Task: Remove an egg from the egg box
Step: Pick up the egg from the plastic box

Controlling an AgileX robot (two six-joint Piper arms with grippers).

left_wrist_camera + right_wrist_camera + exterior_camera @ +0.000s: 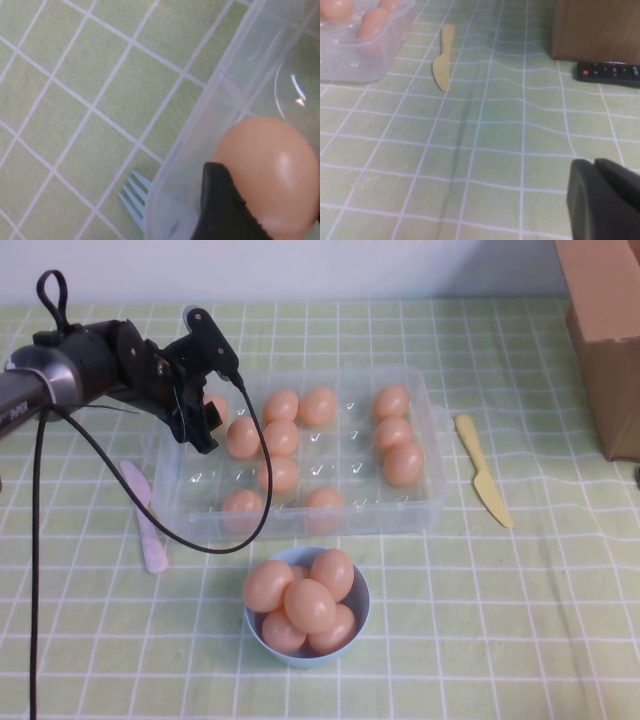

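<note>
The clear egg box [432, 455] lies mid-table with several peach-orange eggs in its wells. My left gripper [205, 418] reaches down into its far left corner. One egg [216, 405] shows partly behind it. In the left wrist view that egg [272, 160] sits by the box wall [220, 85], and a black finger [220, 210] presses against its side; my left gripper [267, 200] is shut on it. My right gripper [594, 164] is out of the high view; it hovers over bare tablecloth, shut and holding nothing.
A light-blue bowl [364, 608] heaped with eggs stands in front of the box. A yellow knife [483, 470] lies right of it, a pink utensil [145, 515] left, a blue fork [132, 197] by the corner. Cardboard box [610, 330] and remote [607, 72] far right.
</note>
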